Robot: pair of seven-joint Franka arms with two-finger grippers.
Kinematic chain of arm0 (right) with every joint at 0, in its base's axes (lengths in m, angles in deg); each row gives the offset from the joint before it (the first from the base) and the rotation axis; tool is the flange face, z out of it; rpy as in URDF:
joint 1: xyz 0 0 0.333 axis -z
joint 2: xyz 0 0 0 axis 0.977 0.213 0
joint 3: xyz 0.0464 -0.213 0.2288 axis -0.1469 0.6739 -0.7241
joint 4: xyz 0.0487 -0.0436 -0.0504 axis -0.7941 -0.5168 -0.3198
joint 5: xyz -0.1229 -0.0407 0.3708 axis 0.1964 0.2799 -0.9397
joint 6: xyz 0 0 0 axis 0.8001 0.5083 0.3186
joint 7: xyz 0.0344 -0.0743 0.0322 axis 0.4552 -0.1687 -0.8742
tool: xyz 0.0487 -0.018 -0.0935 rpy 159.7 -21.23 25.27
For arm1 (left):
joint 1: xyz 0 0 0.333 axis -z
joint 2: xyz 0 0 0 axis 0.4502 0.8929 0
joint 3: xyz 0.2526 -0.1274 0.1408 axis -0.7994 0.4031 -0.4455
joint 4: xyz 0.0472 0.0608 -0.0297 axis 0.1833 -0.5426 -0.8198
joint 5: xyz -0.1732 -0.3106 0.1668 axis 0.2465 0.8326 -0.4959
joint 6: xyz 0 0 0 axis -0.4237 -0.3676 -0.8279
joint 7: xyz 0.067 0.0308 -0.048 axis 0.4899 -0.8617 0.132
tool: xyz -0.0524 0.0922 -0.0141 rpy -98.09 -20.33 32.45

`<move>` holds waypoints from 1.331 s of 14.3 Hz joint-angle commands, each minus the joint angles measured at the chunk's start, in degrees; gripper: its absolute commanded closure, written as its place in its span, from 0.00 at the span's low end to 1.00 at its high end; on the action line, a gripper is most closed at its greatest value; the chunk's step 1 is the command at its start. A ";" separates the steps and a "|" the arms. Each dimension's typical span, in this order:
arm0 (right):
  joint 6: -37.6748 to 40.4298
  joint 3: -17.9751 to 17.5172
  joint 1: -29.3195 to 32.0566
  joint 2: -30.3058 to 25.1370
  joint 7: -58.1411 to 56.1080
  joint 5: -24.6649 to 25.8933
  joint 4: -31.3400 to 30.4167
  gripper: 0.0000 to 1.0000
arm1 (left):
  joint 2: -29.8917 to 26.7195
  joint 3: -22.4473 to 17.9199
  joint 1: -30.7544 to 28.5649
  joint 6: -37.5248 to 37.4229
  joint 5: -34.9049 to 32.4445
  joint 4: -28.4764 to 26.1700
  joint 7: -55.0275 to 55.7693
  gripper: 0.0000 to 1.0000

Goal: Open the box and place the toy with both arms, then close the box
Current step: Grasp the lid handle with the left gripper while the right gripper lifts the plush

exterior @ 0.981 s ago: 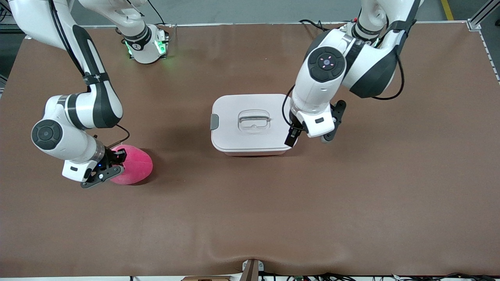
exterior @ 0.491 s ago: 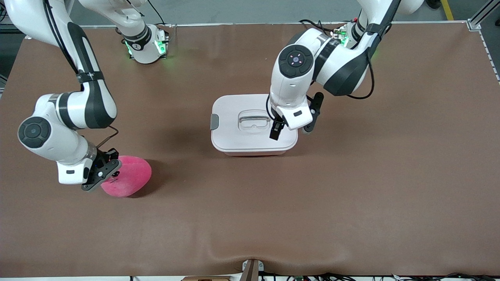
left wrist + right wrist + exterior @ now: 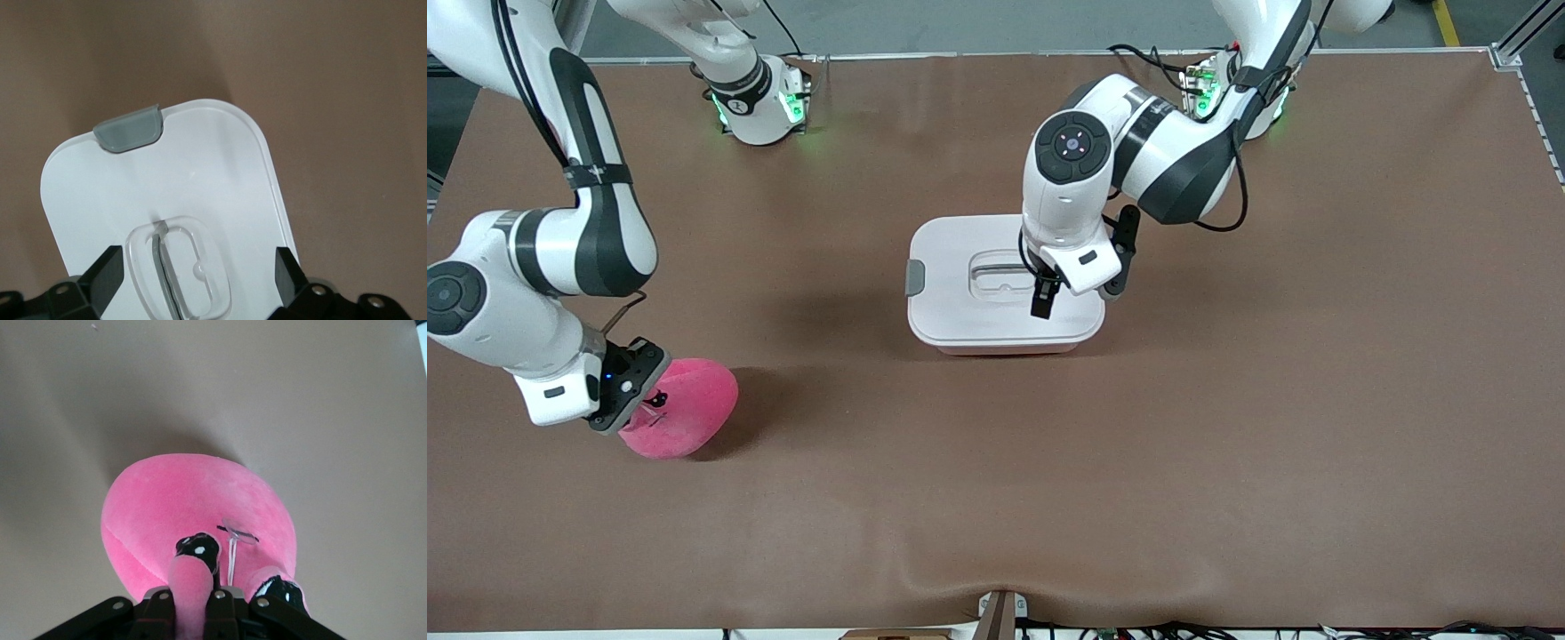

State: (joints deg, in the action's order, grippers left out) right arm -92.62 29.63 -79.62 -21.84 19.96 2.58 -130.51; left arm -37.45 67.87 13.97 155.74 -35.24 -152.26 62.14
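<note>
The box (image 3: 951, 311) stands mid-table with its white lid shut, a grey clip (image 3: 914, 277) on its end and a recessed handle (image 3: 996, 274) on top. My left gripper (image 3: 1079, 293) is open over the lid beside the handle. In the left wrist view its fingers (image 3: 107, 277) straddle the handle (image 3: 177, 267), with the lid (image 3: 200, 160) and clip (image 3: 128, 127) in sight. My right gripper (image 3: 636, 391) is shut on a floppy part of the hot-pink plush toy (image 3: 685, 409), low at the right arm's end of the table. The right wrist view shows the toy (image 3: 180, 500) hanging from the gripper (image 3: 193, 607).
The brown table mat (image 3: 1138, 444) spreads wide around the box. The two arm bases (image 3: 760, 102) stand along the edge farthest from the front camera. A small bracket (image 3: 996, 609) sits at the table's nearest edge.
My left gripper moved from the box's end in over the lid to the handle. My right gripper carried the toy toward the right arm's end of the table.
</note>
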 commanded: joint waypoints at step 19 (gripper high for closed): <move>20.73 -1.03 -1.33 -4.01 -18.05 0.51 11.98 1.00 | 5.10 -0.51 6.21 7.14 -0.18 -0.95 22.41 0.00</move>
State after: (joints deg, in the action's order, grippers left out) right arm -74.49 28.91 -80.68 -24.34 3.94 2.58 -118.74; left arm -32.39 67.84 19.26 162.53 -35.24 -152.83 83.52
